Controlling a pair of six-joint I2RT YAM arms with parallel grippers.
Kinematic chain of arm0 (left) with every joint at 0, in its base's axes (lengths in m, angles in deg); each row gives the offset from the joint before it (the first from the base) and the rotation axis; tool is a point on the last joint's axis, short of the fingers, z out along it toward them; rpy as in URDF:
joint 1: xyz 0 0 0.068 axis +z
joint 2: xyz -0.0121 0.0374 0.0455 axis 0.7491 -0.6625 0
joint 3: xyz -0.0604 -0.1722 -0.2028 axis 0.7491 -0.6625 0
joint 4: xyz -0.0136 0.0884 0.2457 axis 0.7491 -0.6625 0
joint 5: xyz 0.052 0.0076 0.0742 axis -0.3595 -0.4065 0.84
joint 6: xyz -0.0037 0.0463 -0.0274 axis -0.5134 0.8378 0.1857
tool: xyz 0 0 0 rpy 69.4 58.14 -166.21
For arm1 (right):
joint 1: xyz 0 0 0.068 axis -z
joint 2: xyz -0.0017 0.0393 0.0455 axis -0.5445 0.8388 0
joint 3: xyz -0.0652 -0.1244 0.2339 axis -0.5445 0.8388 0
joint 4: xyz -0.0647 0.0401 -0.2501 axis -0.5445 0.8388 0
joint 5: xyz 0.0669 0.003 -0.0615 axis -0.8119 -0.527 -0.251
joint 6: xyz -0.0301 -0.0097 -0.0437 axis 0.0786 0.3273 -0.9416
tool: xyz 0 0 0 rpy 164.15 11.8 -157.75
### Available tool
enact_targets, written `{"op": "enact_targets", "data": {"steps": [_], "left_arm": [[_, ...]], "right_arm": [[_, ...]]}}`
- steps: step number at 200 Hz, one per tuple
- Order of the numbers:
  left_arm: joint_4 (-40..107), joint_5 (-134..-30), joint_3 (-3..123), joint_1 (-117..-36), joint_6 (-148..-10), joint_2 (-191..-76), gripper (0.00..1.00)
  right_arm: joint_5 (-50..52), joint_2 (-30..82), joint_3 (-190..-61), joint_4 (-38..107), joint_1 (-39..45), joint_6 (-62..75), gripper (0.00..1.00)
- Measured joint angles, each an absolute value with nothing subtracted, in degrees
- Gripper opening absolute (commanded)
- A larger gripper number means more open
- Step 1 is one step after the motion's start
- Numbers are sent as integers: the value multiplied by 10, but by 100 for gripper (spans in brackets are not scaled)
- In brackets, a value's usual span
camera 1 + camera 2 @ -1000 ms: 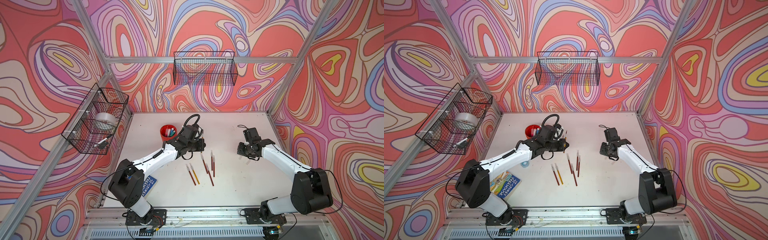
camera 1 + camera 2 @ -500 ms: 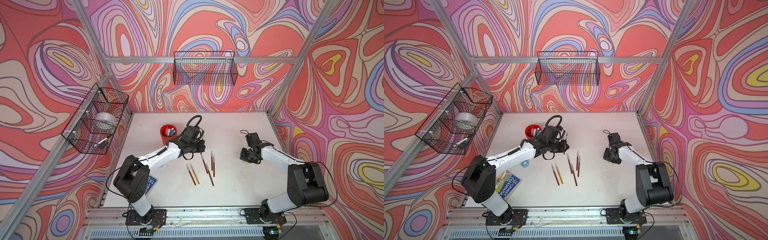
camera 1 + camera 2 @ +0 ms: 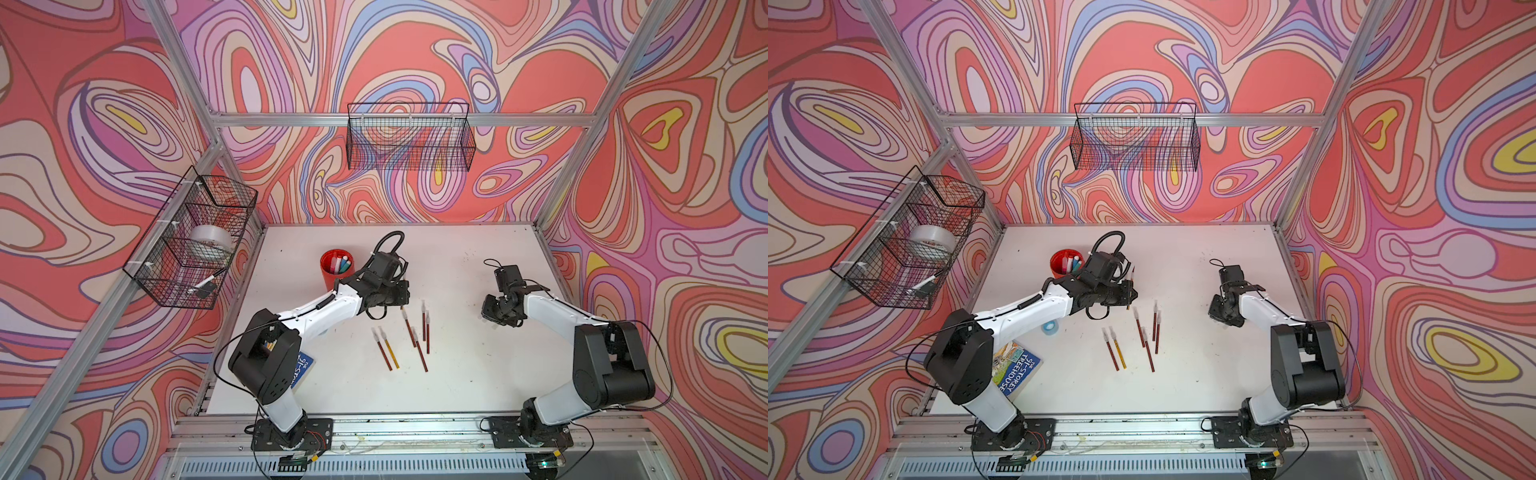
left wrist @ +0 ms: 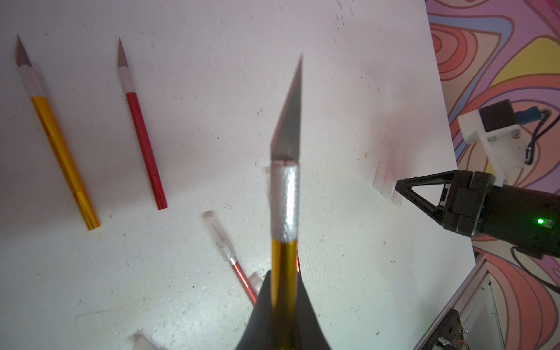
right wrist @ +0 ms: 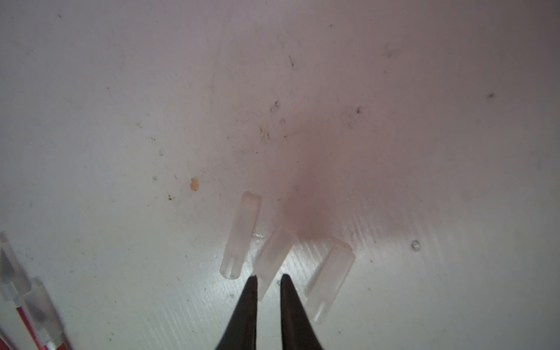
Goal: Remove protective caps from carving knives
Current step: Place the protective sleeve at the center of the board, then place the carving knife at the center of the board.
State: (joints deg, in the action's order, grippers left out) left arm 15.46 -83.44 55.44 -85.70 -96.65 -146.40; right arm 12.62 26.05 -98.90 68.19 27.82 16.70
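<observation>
Caps (image 5: 241, 236) lie loose on the white table (image 5: 394, 106) right under my right gripper (image 5: 269, 277): three translucent sleeves close together, fanned rather than parallel. My right jaws stand only a little apart, and the near end of the middle cap (image 5: 274, 257) sits between the fingertips (image 5: 289, 306). A sliver of table shows between it and one finger, so I clamp nothing there. In both top views this gripper points down at the right part of the table, well apart from the knives.

My left gripper (image 4: 283, 281) is closed tight on a yellow-handled carving knife (image 4: 283, 212), gripping it by the handle. Its silver knurled collar and bare pointed blade stick out past my fingers, raised clear of the table.

The other carving knives (image 3: 420, 351) lie flat in a loose cluster between my two arms, nearer my left gripper. From my left wrist I see a yellow knife (image 4: 60, 151) and a red knife (image 4: 144, 133) side by side, both with blades bare. A capped red knife (image 4: 239, 272) lies just beside my fingers, its tip inside a cloudy sleeve. How many of the rest wear caps I cannot tell from above.

Behind my left gripper a red cup (image 3: 328, 282) of markers stands upright; a blue tape roll (image 3: 1051, 327) and a book (image 3: 1017, 370) lie near my left arm
</observation>
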Motion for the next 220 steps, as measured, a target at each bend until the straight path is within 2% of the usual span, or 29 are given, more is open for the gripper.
{"op": "enact_targets", "data": {"steps": [53,96,150,220], "left_arm": [[145,-830,565,-857,-964,-1474,0],[80,-785,684,-856,-950,-1563,0],[17,-728,764,-856,-947,-1648,0],[-9,-702,832,-856,-951,-1725,8]], "right_arm": [[121,259,-989,683,278,165,18],[114,225,-993,692,278,161,19],[109,190,-1009,703,279,156,19],[99,190,-1015,707,280,152,19]]}}
